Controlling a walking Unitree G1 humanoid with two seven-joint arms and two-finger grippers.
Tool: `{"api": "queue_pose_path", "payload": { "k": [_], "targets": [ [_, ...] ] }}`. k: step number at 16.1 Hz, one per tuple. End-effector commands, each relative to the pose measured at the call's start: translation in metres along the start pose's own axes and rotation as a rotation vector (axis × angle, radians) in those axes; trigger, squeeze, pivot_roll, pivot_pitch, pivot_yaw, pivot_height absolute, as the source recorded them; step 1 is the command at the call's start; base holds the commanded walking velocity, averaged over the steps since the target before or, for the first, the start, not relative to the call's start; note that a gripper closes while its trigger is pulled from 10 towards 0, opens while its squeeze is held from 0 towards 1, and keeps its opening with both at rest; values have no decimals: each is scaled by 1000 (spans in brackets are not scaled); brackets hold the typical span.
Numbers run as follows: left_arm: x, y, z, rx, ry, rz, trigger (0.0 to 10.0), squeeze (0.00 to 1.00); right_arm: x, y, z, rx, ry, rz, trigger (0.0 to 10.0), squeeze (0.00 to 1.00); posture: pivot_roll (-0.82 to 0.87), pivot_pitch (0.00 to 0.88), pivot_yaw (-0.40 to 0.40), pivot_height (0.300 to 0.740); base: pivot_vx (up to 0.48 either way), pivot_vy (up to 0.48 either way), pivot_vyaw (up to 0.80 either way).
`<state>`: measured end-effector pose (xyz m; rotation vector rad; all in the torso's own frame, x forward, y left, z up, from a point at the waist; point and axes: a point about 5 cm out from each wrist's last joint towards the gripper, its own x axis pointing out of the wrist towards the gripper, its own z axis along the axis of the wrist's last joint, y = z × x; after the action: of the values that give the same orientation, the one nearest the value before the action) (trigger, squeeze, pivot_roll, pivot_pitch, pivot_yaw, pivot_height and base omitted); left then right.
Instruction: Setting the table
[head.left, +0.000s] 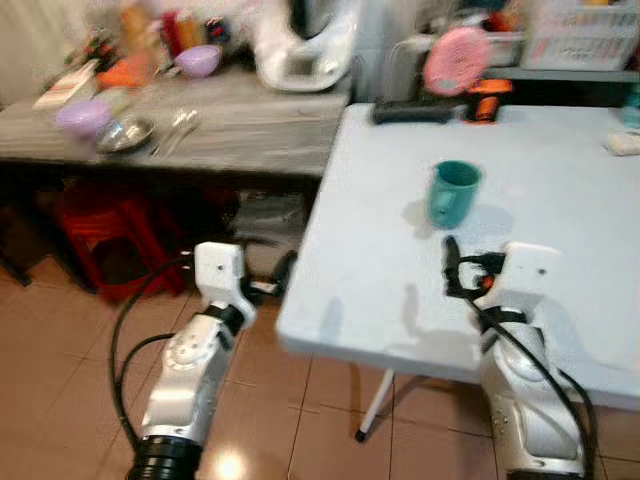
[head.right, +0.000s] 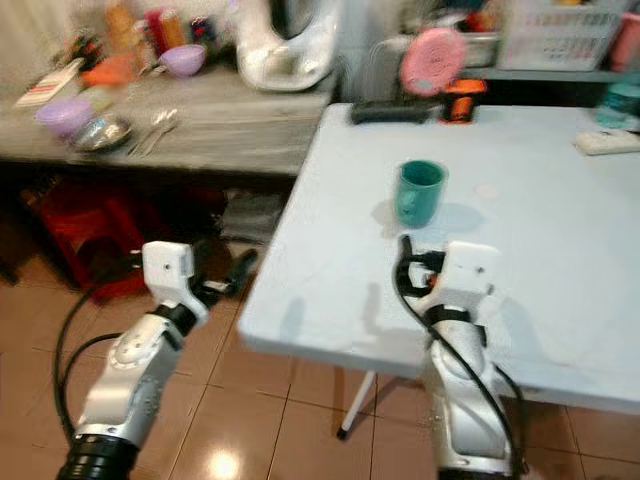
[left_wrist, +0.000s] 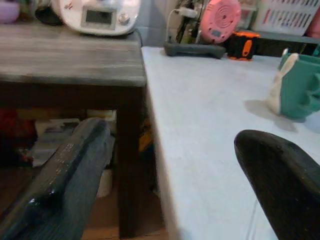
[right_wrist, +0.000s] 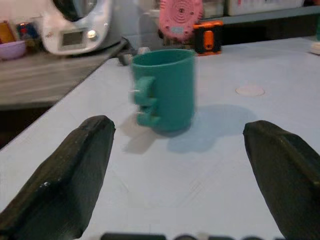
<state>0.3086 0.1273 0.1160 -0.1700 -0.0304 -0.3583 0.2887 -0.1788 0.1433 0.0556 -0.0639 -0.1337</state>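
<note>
The right gripper (right_wrist: 175, 185) hovers low over the pale table (head.left: 560, 290), fingers spread wide, with the teal mug (right_wrist: 164, 90) standing upright just ahead of it, untouched. The left gripper (left_wrist: 165, 185), also spread, hangs beside the table's edge.

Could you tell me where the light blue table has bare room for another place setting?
The light blue table lies bare between its near edge and the teal mug, where the right gripper hovers open, and right of the mug. Its far edge is crowded: black remote, orange object. The wooden table beside it is cluttered with bowls and spoons.
</note>
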Motion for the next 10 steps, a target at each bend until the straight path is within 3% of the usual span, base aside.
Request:
{"api": "queue_pose_path", "payload": {
  "k": [1, 10],
  "targets": [
    [2, -6, 1, -6, -1, -27, 10000, 0, 0, -4, 0, -15, 2, -13, 10000, 0, -145, 18, 82, 740, 315, 0, 0],
    [1, -7, -2, -4, 9, -30, 10000, 0, -1, -4, -4, -19, 22, -5, 10000, 0, -147, 22, 78, 740, 314, 0, 0]
  ]
}}
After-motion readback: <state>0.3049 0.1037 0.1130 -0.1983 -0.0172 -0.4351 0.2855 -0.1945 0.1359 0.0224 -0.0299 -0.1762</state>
